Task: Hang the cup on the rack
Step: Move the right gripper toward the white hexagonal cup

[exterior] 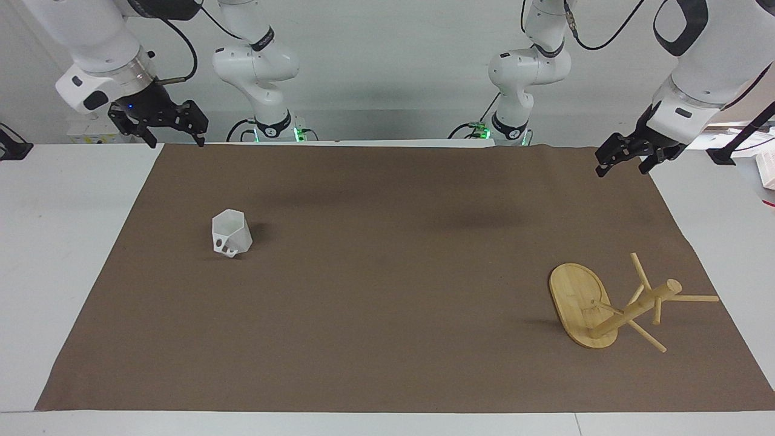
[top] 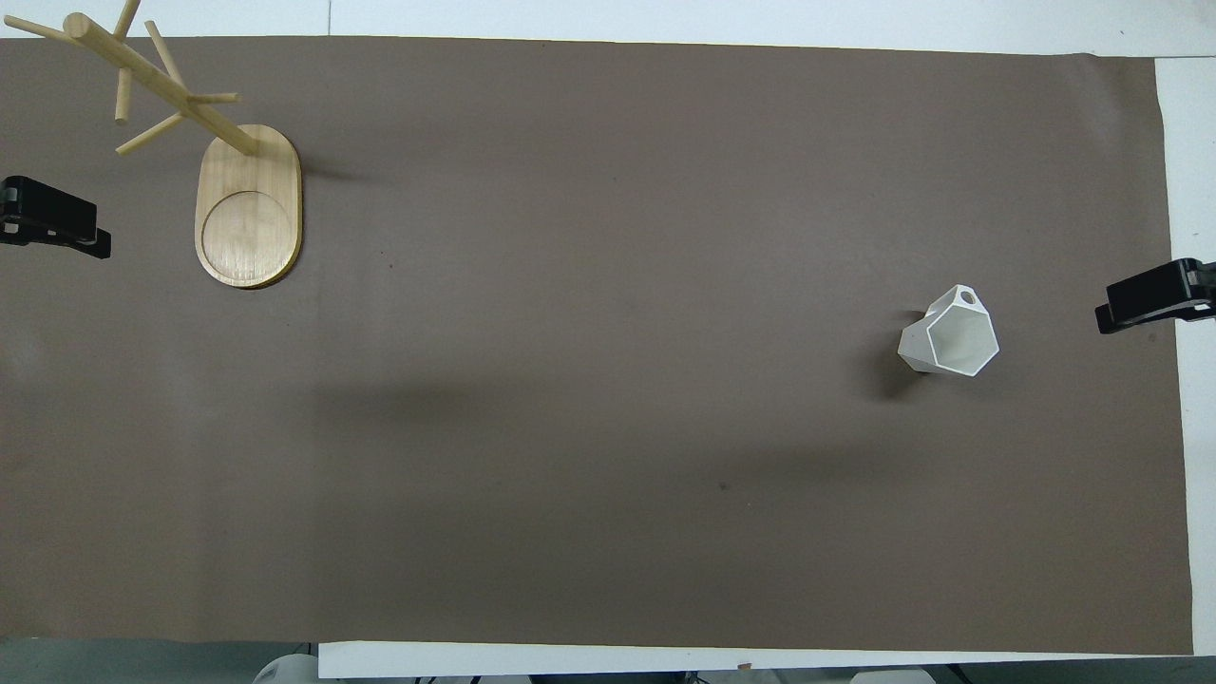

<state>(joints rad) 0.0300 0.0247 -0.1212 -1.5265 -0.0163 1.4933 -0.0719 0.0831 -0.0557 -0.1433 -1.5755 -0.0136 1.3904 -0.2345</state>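
The white faceted cup stands upright on the brown mat toward the right arm's end, rim up; it also shows in the overhead view. The bamboo rack stands on its oval base toward the left arm's end, farther from the robots than the cup; it also shows in the overhead view. My right gripper is open and empty, raised over the mat's edge at its end, apart from the cup; its tip shows in the overhead view. My left gripper is open and empty, raised over the mat's edge near the rack's end.
A brown mat covers most of the white table. Two more robot arm bases stand at the robots' edge of the table.
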